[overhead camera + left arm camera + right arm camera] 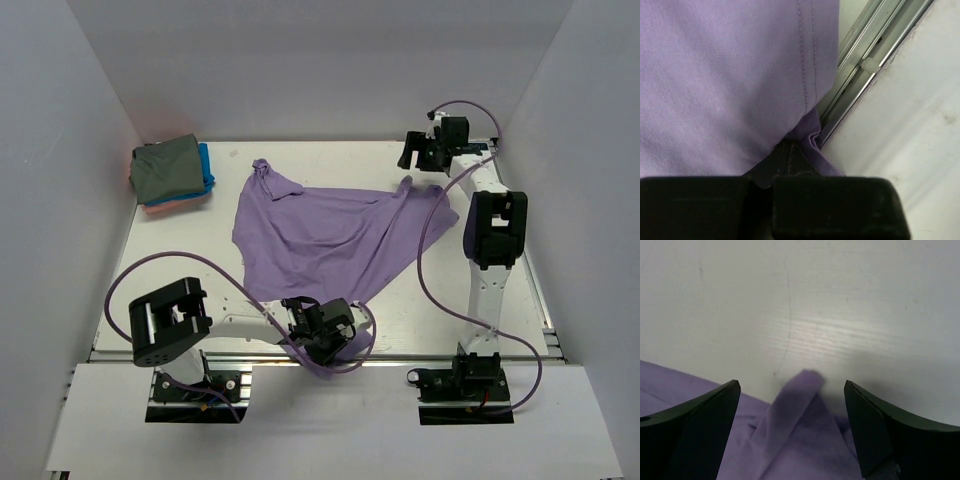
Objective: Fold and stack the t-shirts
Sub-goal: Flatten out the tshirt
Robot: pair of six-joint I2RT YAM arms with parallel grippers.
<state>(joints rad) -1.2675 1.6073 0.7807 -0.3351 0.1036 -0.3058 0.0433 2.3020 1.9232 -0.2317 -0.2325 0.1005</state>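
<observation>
Your left gripper (pixel 332 345) is pressed together on the near hem of the large plain lavender-purple short-sleeved shirt (pixel 320 240). It sits at 6 o'clock of the cloth, right on the near edge of the white table (pixel 330 160). In the left wrist view the dark fingers (pixel 790 155) pinch a bunched fold of that hem. The stitched edge runs up from the pinch, and the aluminium rail (pixel 860 75) at the table's lip lies just beside it at 2 o'clock. From above, a small flap of the shirt hangs over that lip under the gripper.

The shirt lies open but rumpled across the middle of the table. One twisted corner points to 11 o'clock and another stretches toward 1 o'clock.

Your right gripper (pixel 791 385) hangs at that 1 o'clock corner with its two fingers spread wide. In the right wrist view the pointed tip of the cloth lies between them on the table, touching neither finger. Bare tabletop fills the view beyond it.

At 10 o'clock from the lavender shirt, well apart from it, the folded shirts sit stacked in the far left corner against the white side wall (pixel 60 200). The olive-grey shirt (pixel 165 168) is on top, the bright blue shirt (pixel 207 165) shows at its right edge, and the salmon-pink shirt (pixel 170 205) is at the bottom.

The right arm's purple cable (pixel 422 250) loops across the table at 3 o'clock of the spread shirt, close to its right edge. The left arm's purple cable (pixel 150 262) arcs at 8 o'clock, clear of the cloth.
</observation>
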